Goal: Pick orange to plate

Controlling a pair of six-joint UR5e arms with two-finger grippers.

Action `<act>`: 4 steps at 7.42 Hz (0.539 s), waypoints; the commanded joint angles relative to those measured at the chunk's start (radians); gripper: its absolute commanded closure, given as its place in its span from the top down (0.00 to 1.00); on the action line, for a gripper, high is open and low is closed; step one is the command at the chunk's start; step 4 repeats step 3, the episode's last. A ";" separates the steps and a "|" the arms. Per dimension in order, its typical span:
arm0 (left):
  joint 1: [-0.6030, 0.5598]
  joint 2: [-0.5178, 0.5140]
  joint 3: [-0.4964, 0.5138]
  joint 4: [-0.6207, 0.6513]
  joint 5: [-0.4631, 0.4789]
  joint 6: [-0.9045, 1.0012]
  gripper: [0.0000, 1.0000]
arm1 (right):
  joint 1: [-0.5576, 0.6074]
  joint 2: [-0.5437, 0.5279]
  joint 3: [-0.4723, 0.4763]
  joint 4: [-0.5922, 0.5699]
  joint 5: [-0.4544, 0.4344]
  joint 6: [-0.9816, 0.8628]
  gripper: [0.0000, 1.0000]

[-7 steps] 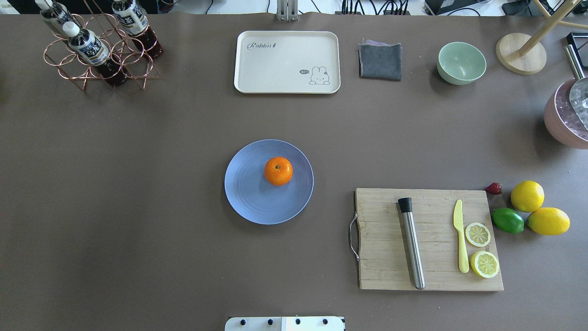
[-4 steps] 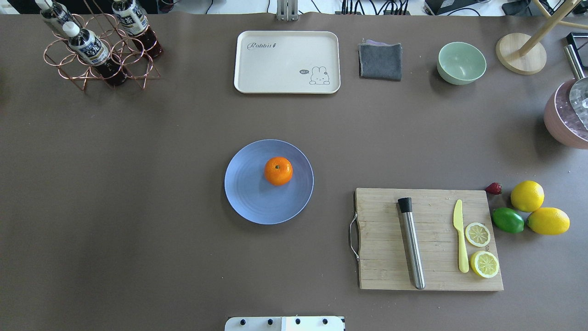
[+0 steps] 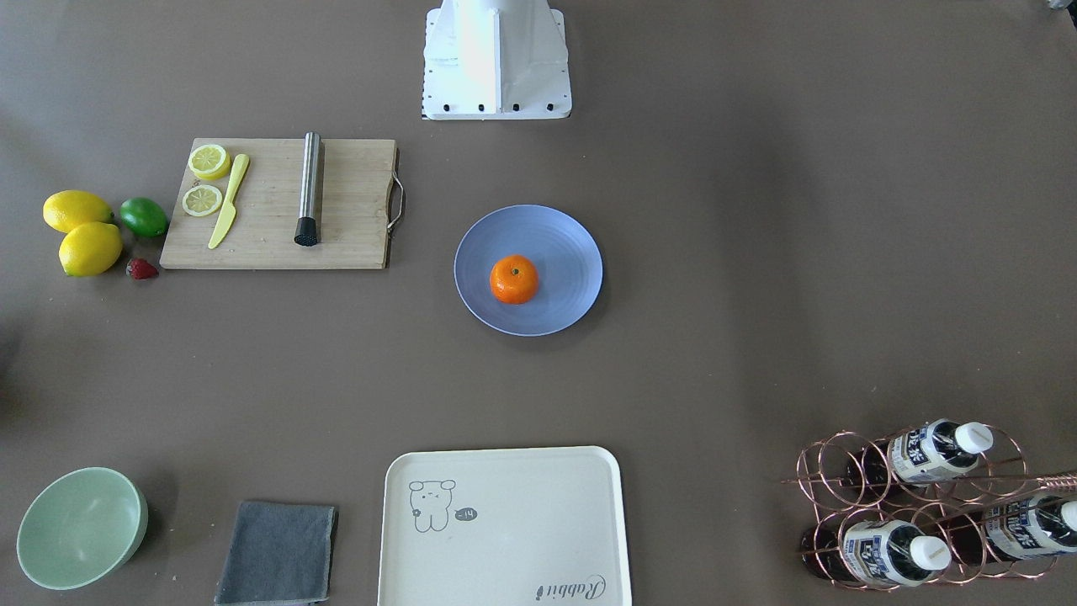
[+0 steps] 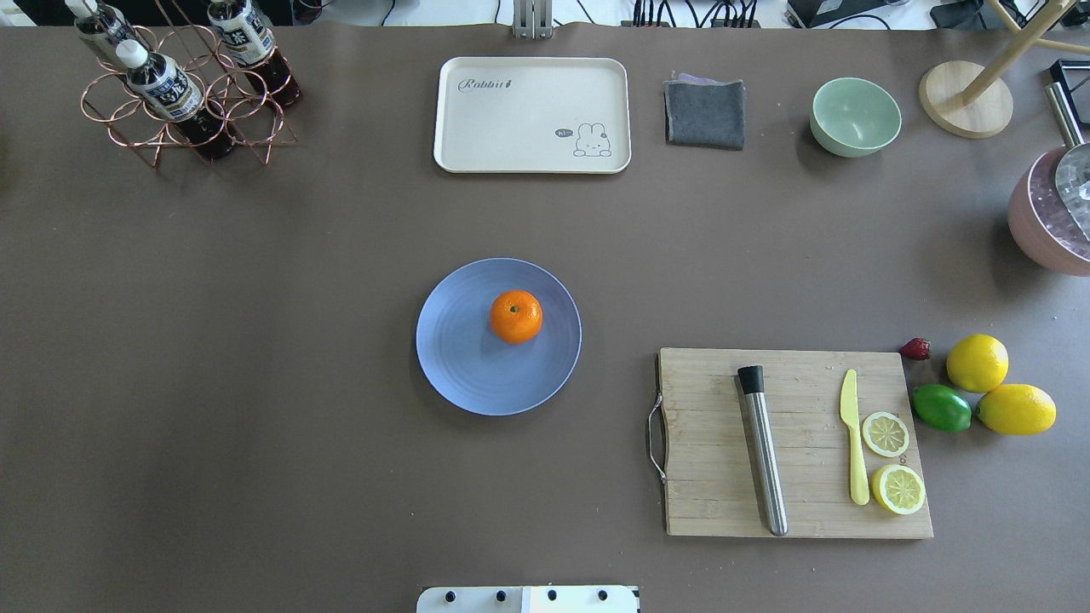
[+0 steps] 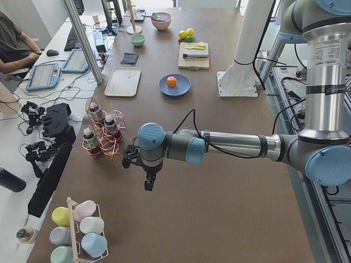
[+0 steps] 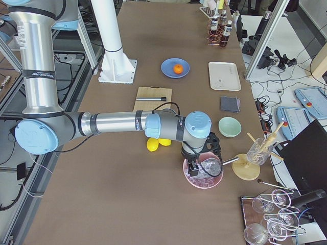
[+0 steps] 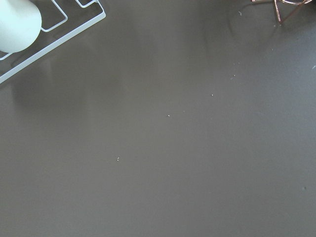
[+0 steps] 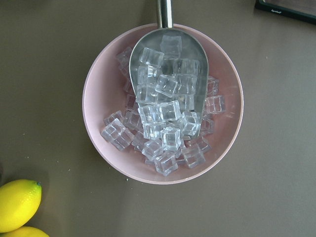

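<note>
The orange rests on the periwinkle-blue plate at the table's middle, a little right of the plate's centre; it also shows in the front view as the orange on the plate. Neither gripper is near it. In the exterior left view my left gripper hangs over bare table by the bottle rack. In the exterior right view my right gripper hangs over the pink ice bowl. I cannot tell whether either is open or shut.
A cutting board with a steel muddler, yellow knife and lemon slices lies right of the plate. Lemons, a lime and a strawberry lie beyond it. Cream tray, grey cloth, green bowl, bottle rack and pink ice bowl line the edges.
</note>
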 commanded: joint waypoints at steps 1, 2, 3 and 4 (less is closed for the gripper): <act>0.000 0.000 0.002 -0.002 -0.002 0.000 0.98 | 0.000 0.000 -0.001 0.000 -0.001 0.000 1.00; 0.000 0.000 0.002 -0.002 -0.004 0.000 0.98 | 0.000 -0.003 -0.001 -0.002 -0.001 0.000 1.00; 0.000 0.000 -0.001 -0.002 -0.007 0.000 0.98 | 0.000 -0.008 -0.001 -0.002 0.000 0.000 1.00; 0.000 0.000 -0.001 -0.002 -0.007 0.000 0.98 | 0.000 -0.008 -0.001 -0.002 0.000 0.000 1.00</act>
